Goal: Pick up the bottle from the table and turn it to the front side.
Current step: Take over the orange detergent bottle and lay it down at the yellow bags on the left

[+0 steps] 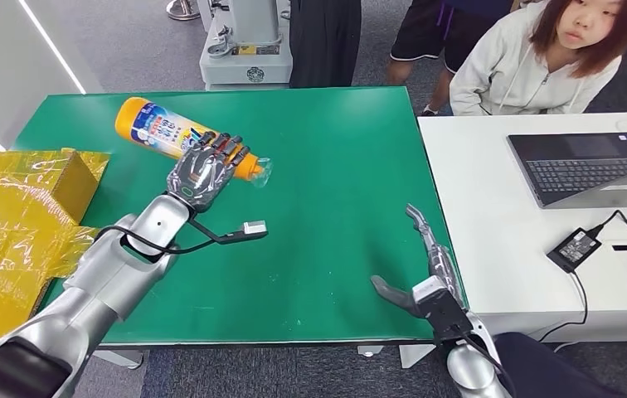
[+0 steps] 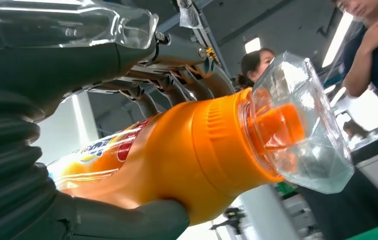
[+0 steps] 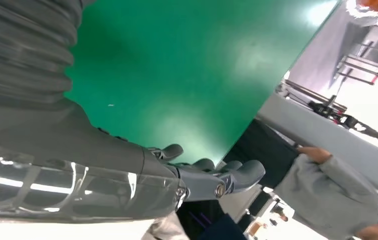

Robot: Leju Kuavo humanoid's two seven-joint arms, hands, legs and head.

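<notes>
Left hand [image 1: 205, 172] wrapped around the orange bottle [image 1: 161, 126] near its neck, upper left of the head frame. Fingers [image 1: 229, 149] curled over the body, thumb underneath per left wrist view. Bottle lying roughly horizontal, base toward upper left, clear cap [image 1: 262, 170] toward frame centre; blue-and-white label facing up. Lifted well off the green tabletop [image 1: 335, 182]. In the left wrist view bottle [image 2: 177, 150] clamped between thumb [image 2: 127, 220] and fingers [image 2: 172, 87], clear cap [image 2: 302, 125] over an orange spout.

Right hand [image 1: 426, 274] lower right of head frame, at the green tabletop's right edge, holding nothing; fingers extended and apart, thumb out to the side. Same in right wrist view: hand [image 3: 212, 177] empty above green surface.

Yellow wrapped box [image 1: 41, 178] at far left. White tabletop [image 1: 493, 215] on right carrying laptop [image 1: 584, 166] and power adapter [image 1: 574, 247]. Seated person [image 1: 542, 58] at upper right.
</notes>
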